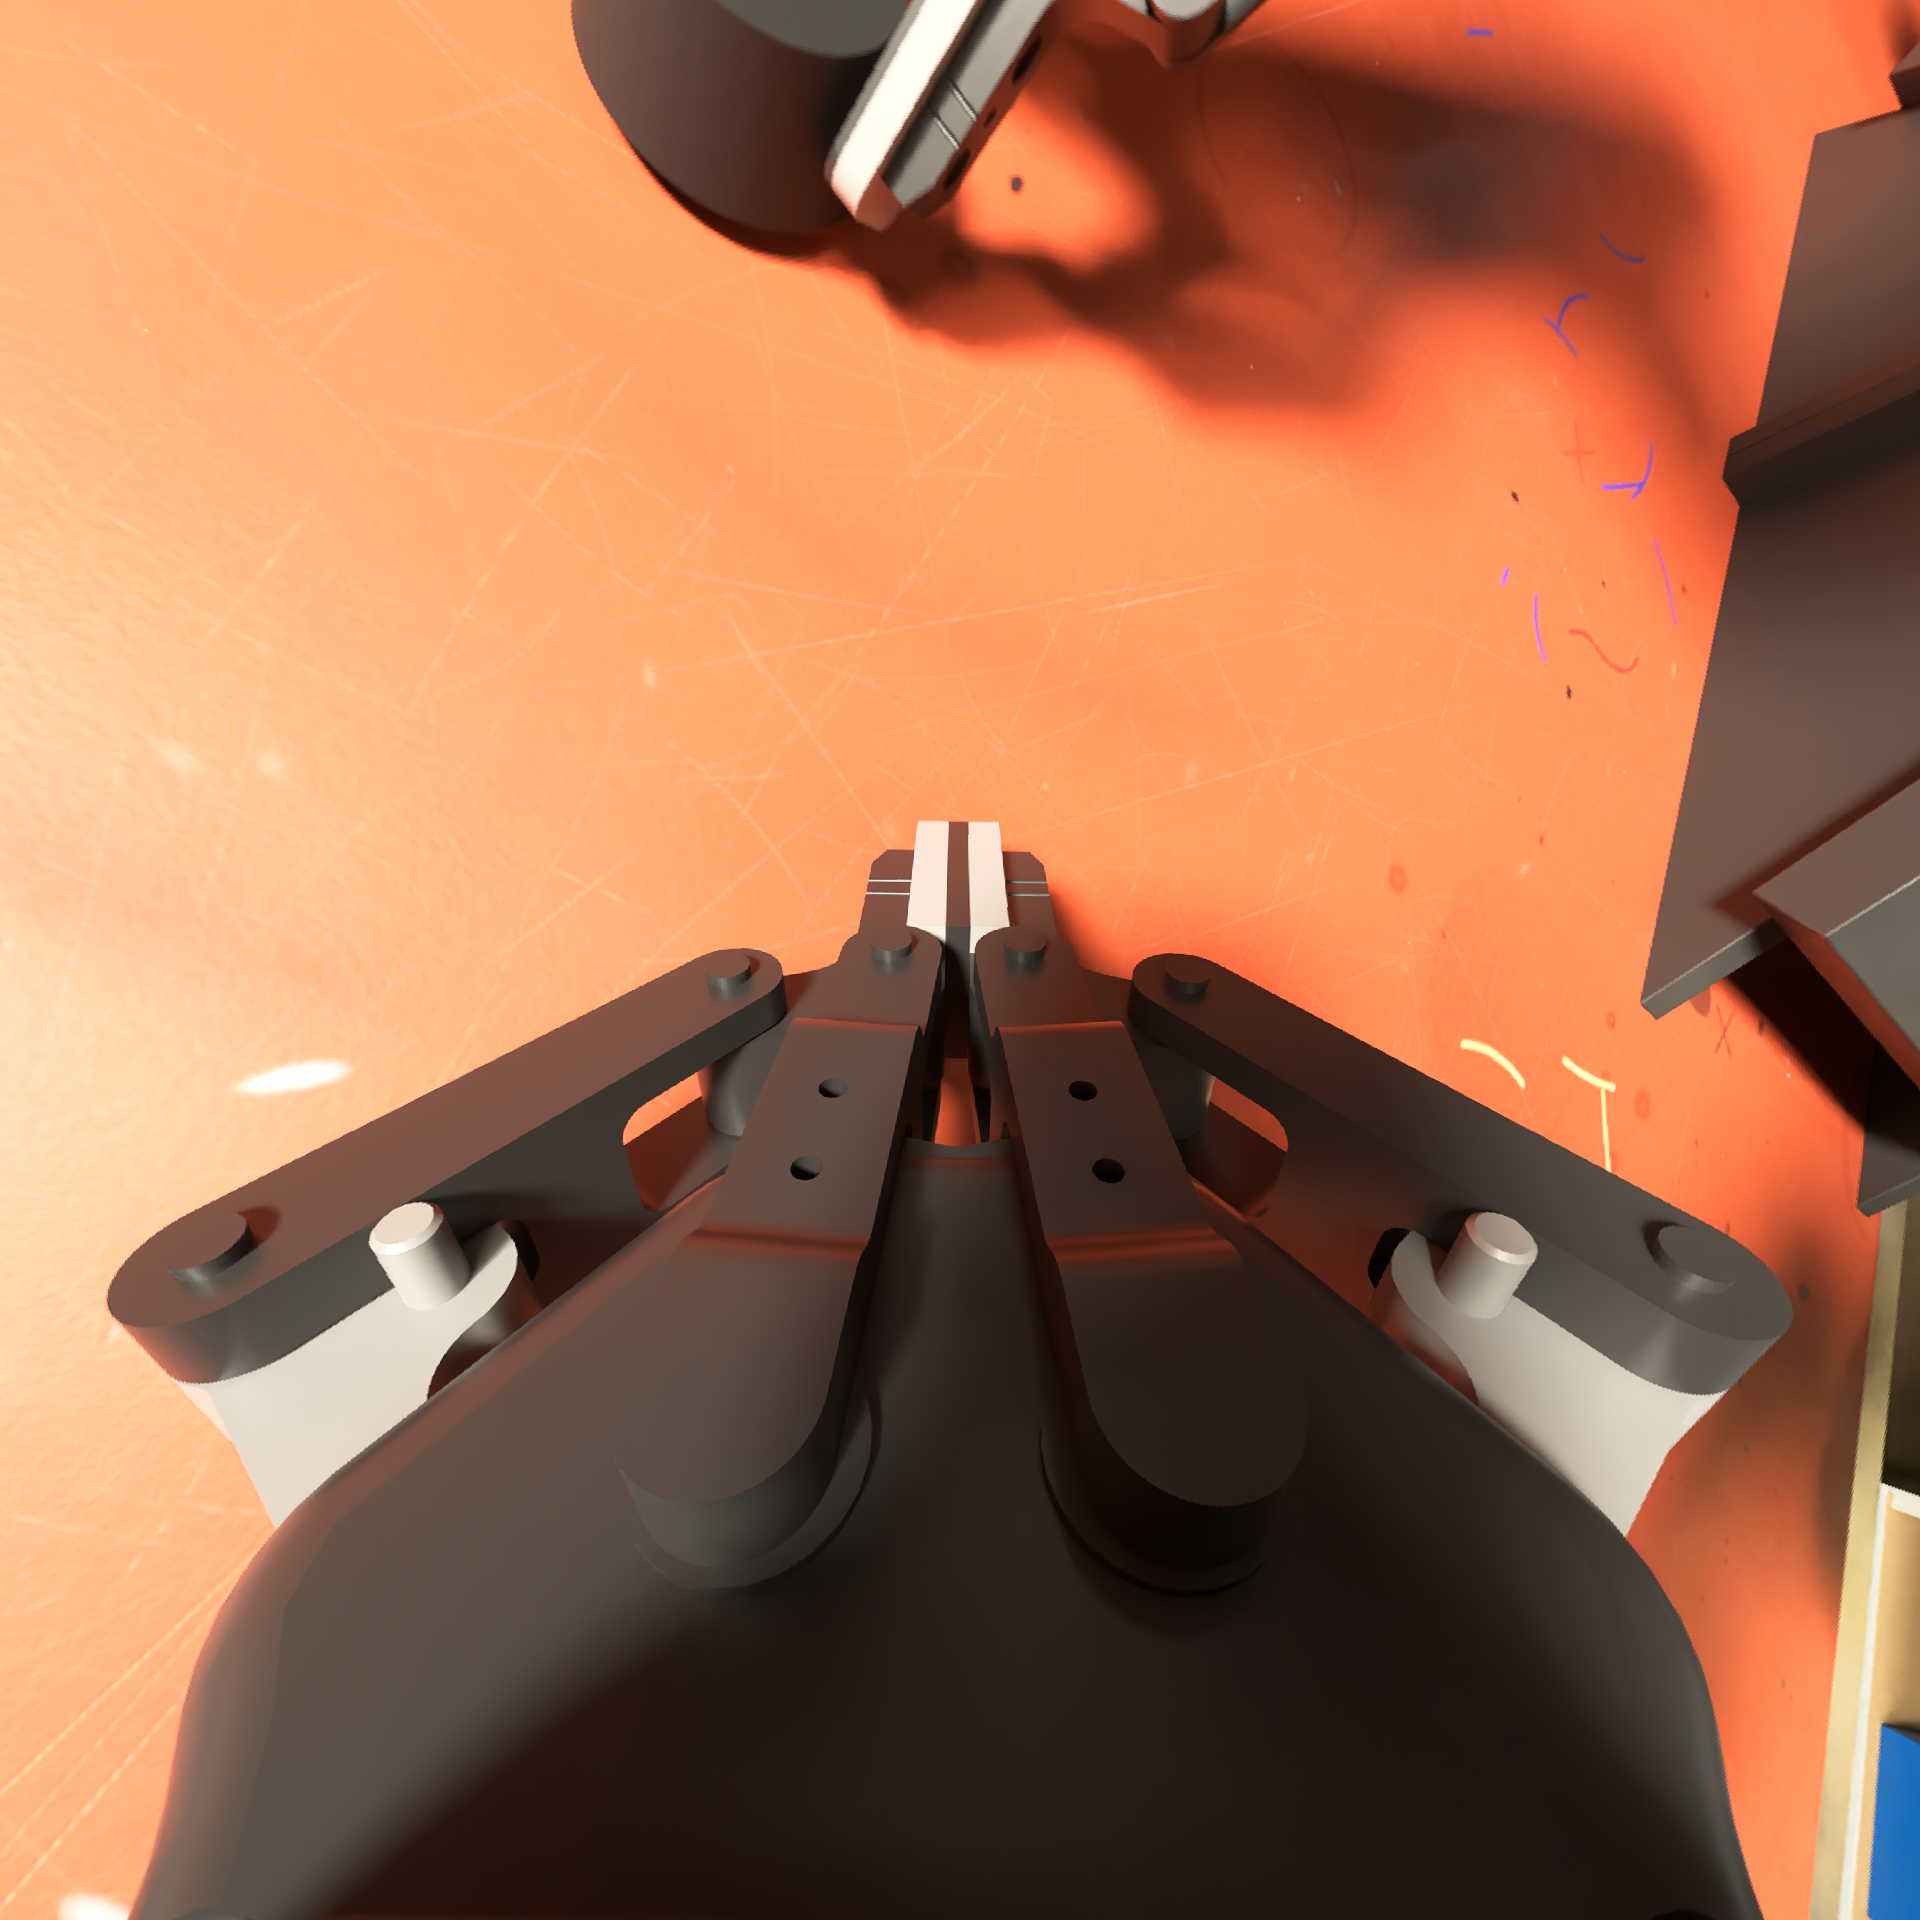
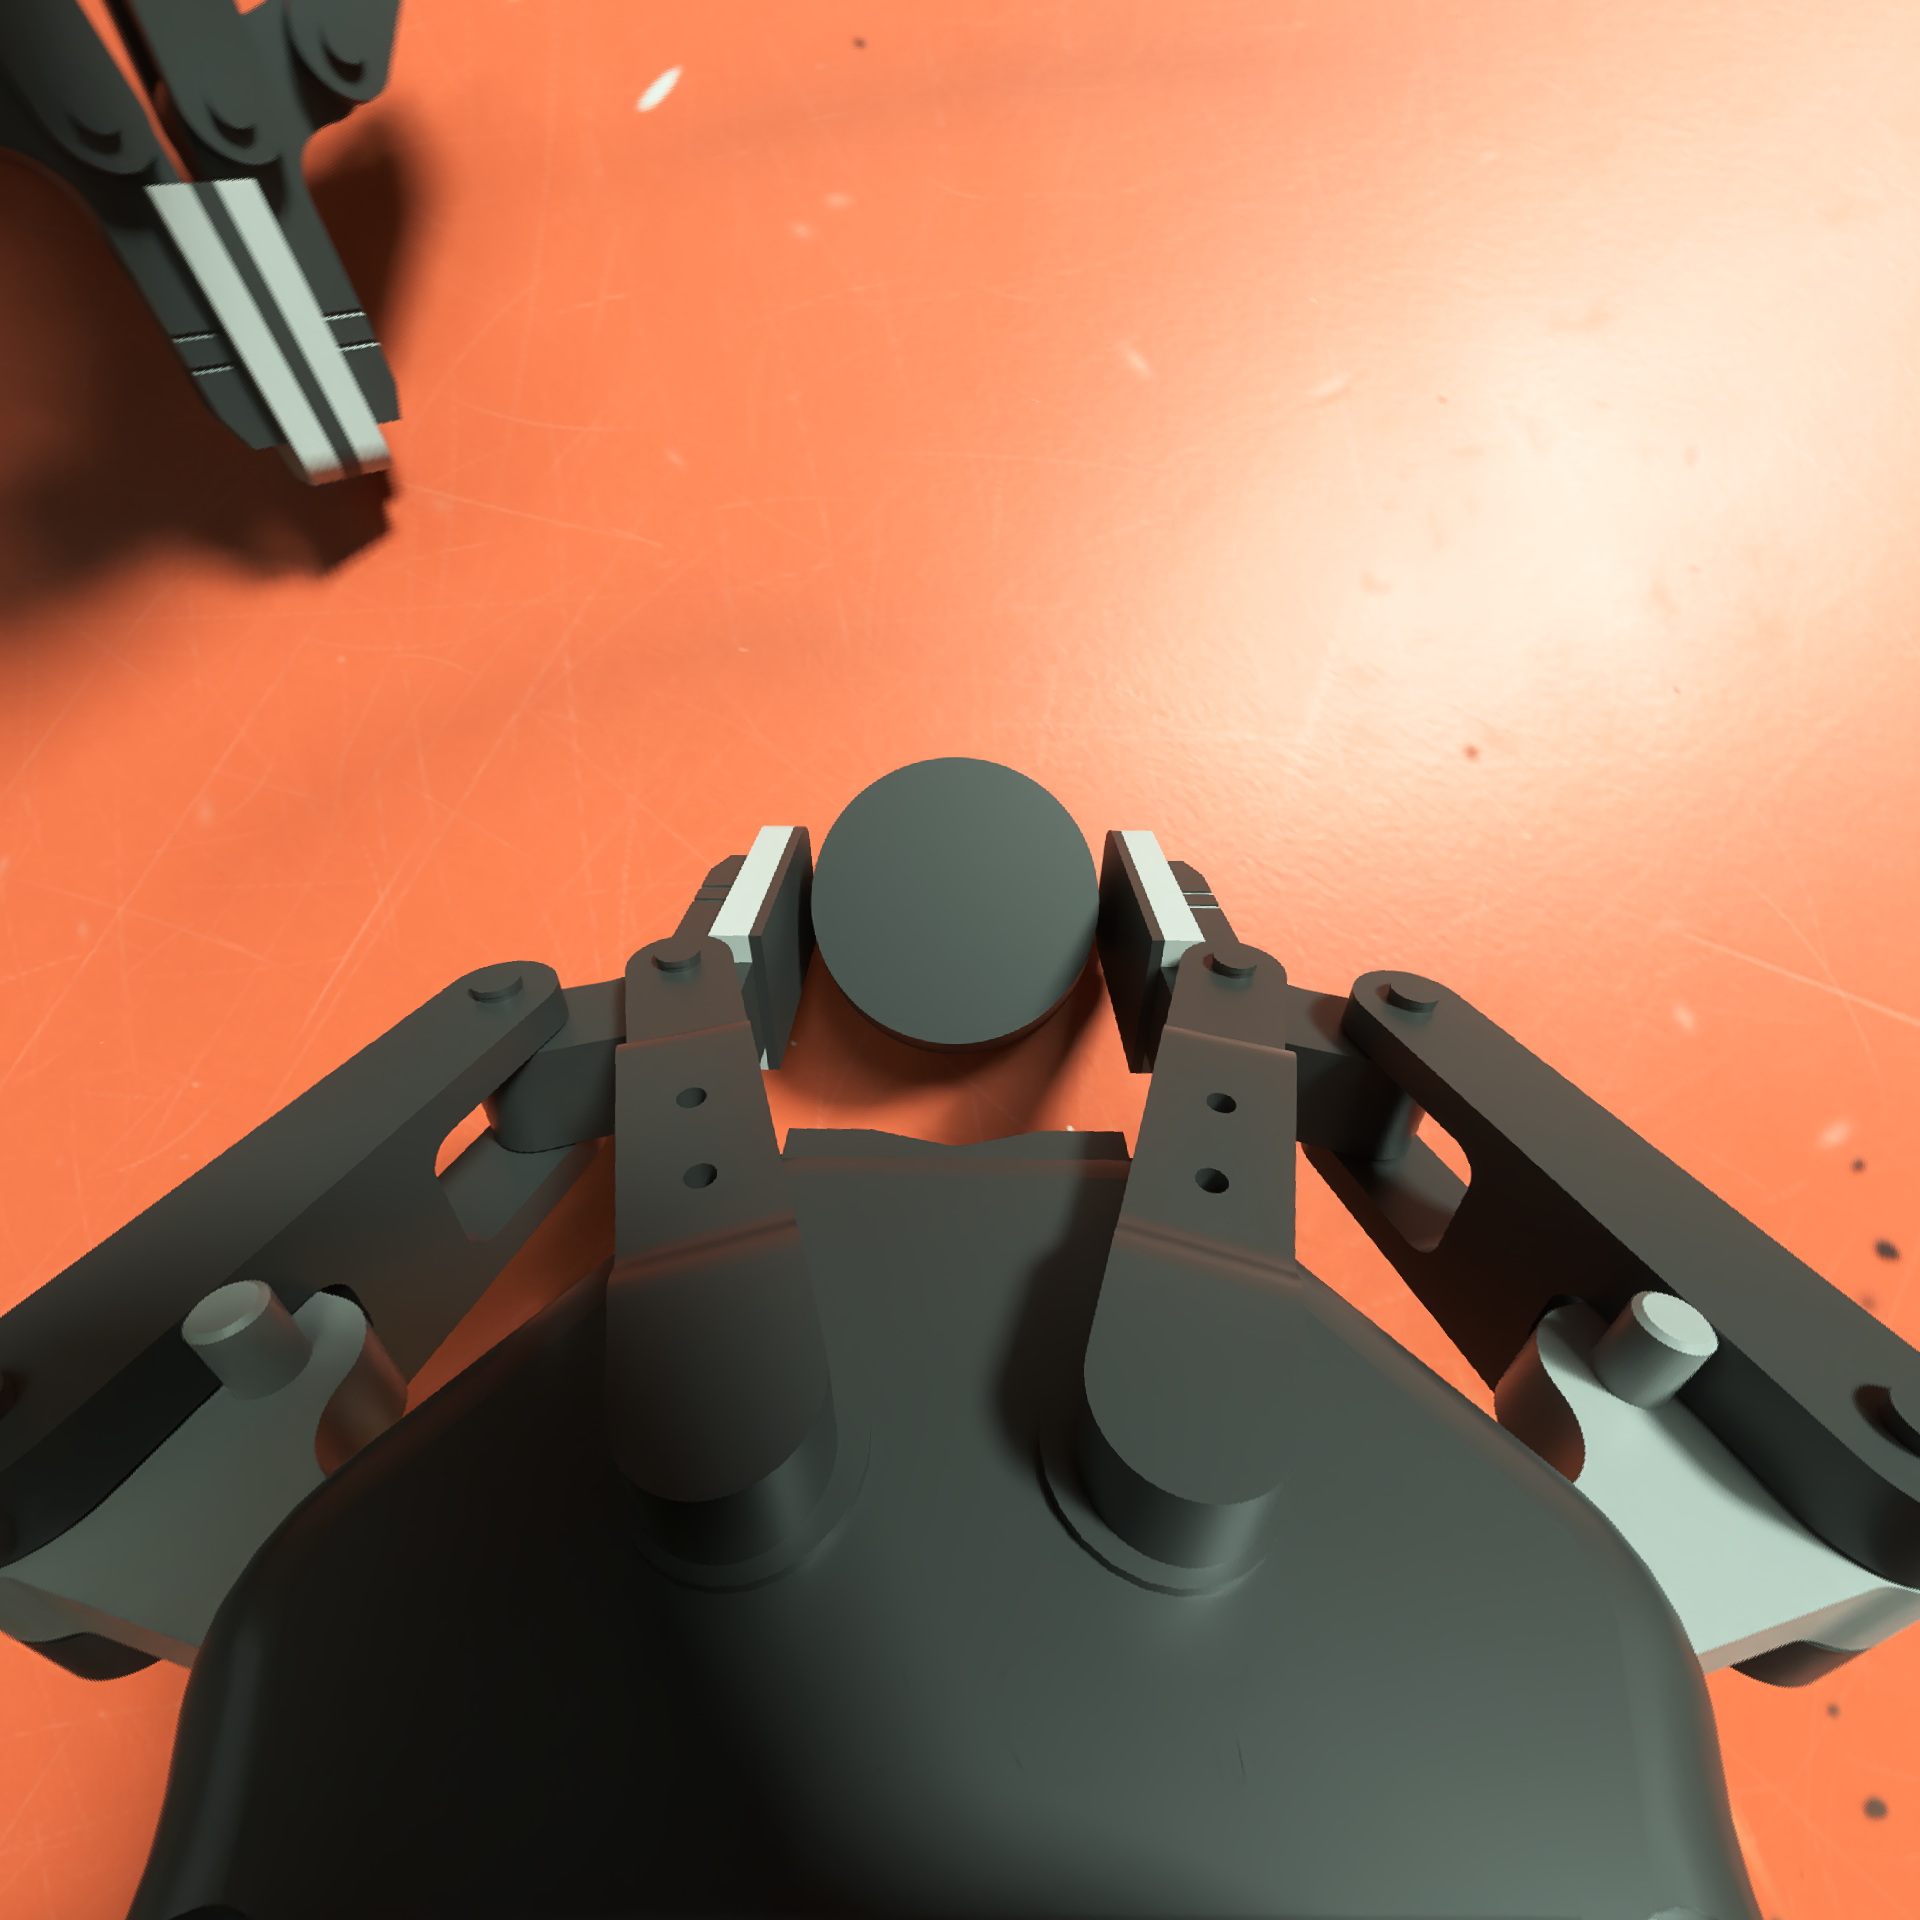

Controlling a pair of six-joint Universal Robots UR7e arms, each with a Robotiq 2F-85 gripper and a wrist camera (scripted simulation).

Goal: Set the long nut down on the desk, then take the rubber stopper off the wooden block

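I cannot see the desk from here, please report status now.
Left gripper shut, empty. Right gripper shut on rubber stopper, above orange desk. Nut, block not in view. Nothing in the way.

An orange, finely scratched desk surface (image 1: 727,571) is seen across both views. Small purple, red and yellow scribbles (image 1: 1600,561) are scattered on it near its right side. Beside those scribbles, dark brown flat slabs (image 1: 1808,644) are stacked at angles. Below the slabs, a pale wooden edge (image 1: 1860,1558) and a blue panel (image 1: 1896,1808) are visible. A soft dark shadow (image 1: 1299,260) is cast on the desk above the scribbles. In the right wrist view, a broad bright glare (image 2: 1558,499) is spread over the orange surface, with a few dark specks (image 2: 1881,1247) below it.
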